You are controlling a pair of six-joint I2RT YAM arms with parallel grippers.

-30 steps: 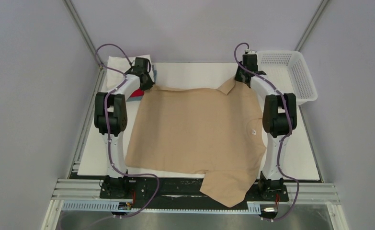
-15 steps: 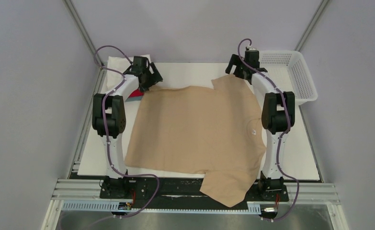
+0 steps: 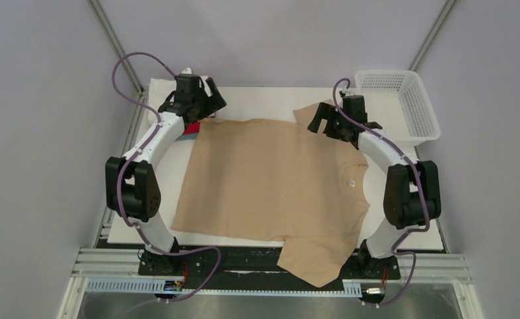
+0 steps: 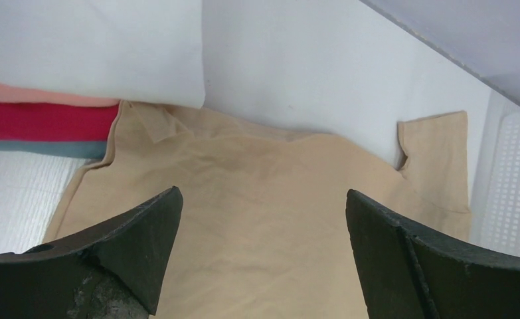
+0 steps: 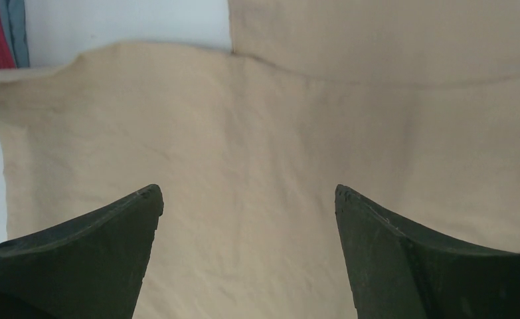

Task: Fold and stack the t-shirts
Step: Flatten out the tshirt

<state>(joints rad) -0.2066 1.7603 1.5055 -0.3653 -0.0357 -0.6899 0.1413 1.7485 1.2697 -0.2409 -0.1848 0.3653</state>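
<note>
Plain tan short-sleeved t-shirt (image 3: 270,179) flat on white table board (image 3: 263,100), one sleeve overhanging near edge. Left gripper (image 4: 263,219) and right gripper (image 5: 247,219) gape empty above its far edge. Grey walls (image 3: 270,40); white mesh basket (image 3: 424,109) far right.

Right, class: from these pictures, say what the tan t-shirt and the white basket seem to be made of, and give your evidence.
The tan t-shirt: soft matte cloth, probably cotton knit; it lies limp with gentle creases and no shine. The white basket: likely rigid moulded plastic; its walls are a regular grid of holes holding a firm shape.
</note>
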